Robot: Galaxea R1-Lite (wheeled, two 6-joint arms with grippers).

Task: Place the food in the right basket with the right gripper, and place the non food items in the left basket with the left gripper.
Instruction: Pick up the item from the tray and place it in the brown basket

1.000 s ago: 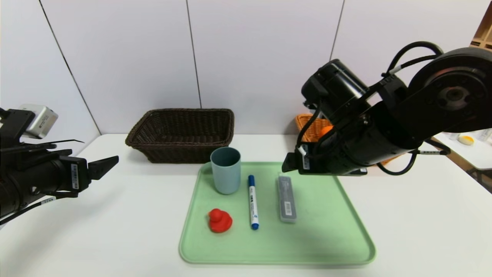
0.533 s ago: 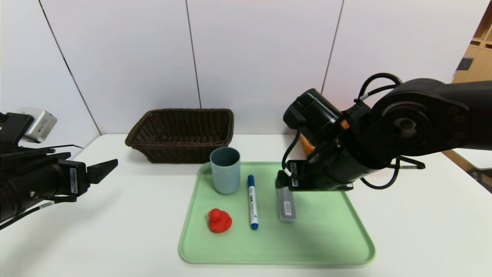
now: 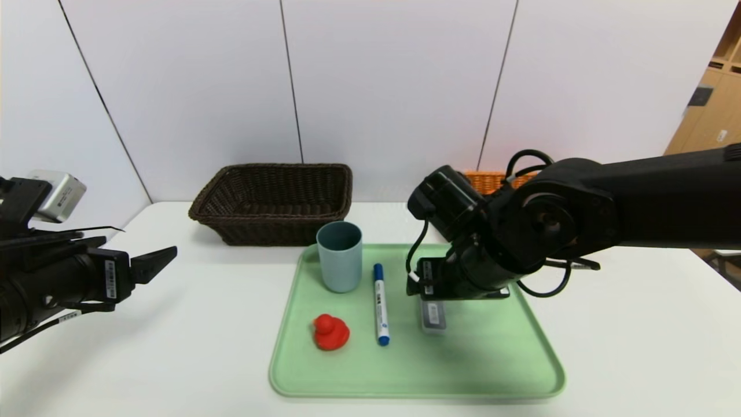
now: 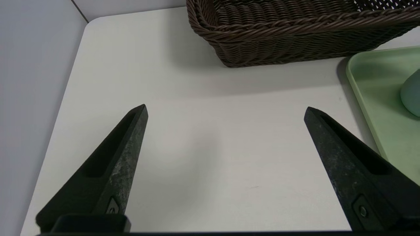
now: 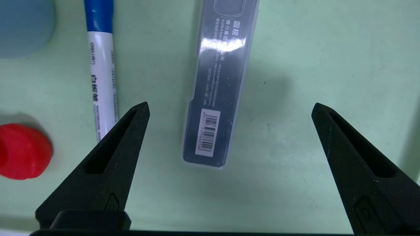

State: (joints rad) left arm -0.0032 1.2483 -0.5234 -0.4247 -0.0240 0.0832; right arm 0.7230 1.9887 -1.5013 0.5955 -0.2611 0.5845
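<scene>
My right gripper (image 3: 457, 292) (image 5: 229, 106) hangs open just above the green tray (image 3: 492, 359), pointing down. The slim case (image 3: 433, 315) (image 5: 218, 85) with its barcode label lies below and between its fingers, nearer one of them, untouched. On the tray also sit the blue-grey cup (image 3: 340, 256), the white marker (image 3: 380, 304) with a blue cap and the red duck (image 3: 330, 332). My left gripper (image 3: 162, 258) (image 4: 226, 109) is open and empty over bare table at the left. The dark left basket (image 3: 272, 200) stands behind the cup. The orange right basket (image 3: 489, 179) shows only as a rim behind my right arm; the food is hidden.
The white table (image 3: 173, 347) ends at a wall behind the baskets. In the left wrist view the dark basket (image 4: 295, 32) and the tray's corner (image 4: 370, 82) lie ahead of the fingers. My right arm crosses above the tray's far right corner.
My right arm has come down almost straight to just above the case on the tray, its gripper staying open. The left arm has barely moved.
</scene>
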